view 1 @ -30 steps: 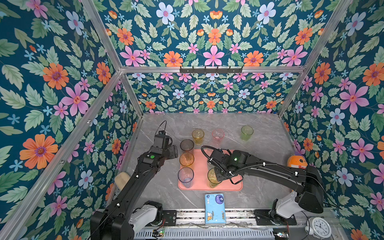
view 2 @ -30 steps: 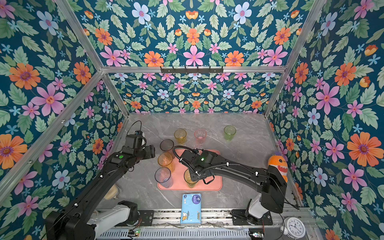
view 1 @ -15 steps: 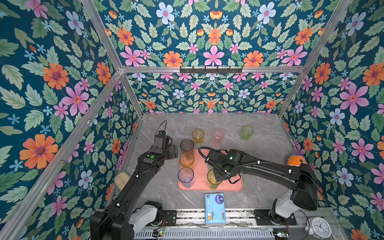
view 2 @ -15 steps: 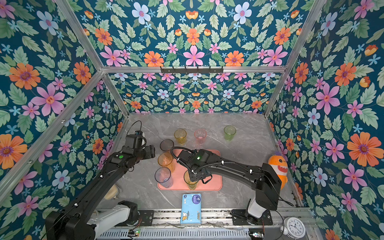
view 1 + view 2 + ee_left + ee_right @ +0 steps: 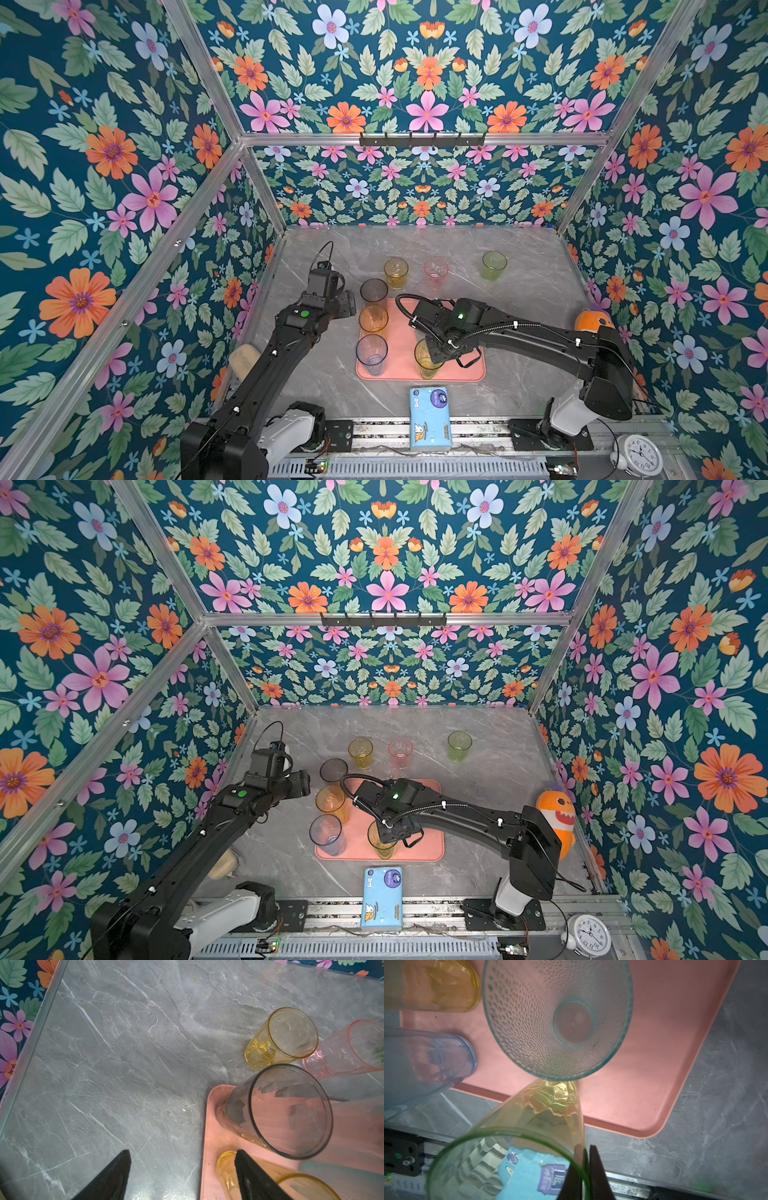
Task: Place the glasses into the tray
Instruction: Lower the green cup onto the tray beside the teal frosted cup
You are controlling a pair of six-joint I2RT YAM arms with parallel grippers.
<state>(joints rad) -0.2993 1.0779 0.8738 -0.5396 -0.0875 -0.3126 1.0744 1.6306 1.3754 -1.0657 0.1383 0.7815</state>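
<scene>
The salmon-pink tray (image 5: 465,372) (image 5: 675,1047) lies at the table's front middle. On its left side stand a smoky grey glass (image 5: 373,291) (image 5: 288,1111), an amber glass (image 5: 373,320) and a blue-grey glass (image 5: 371,353). A teal dimpled glass (image 5: 557,1020) stands further in, hidden under the right arm in both top views. My right gripper (image 5: 436,353) (image 5: 583,1169) is shut on the rim of a tall yellow-green glass (image 5: 427,363) (image 5: 542,1113) at the tray's front edge. My left gripper (image 5: 349,303) (image 5: 182,1167) is open over the table beside the amber glass.
Behind the tray on the marble table stand a yellow glass (image 5: 395,272), a pink glass (image 5: 435,270) and a green glass (image 5: 493,265). A blue tissue pack (image 5: 430,417) lies in front of the tray. An orange toy (image 5: 592,320) sits by the right wall.
My right arm's wrist has shifted a little to the left while the held glass stays at about the same spot on the tray's front. The left arm has not moved.
</scene>
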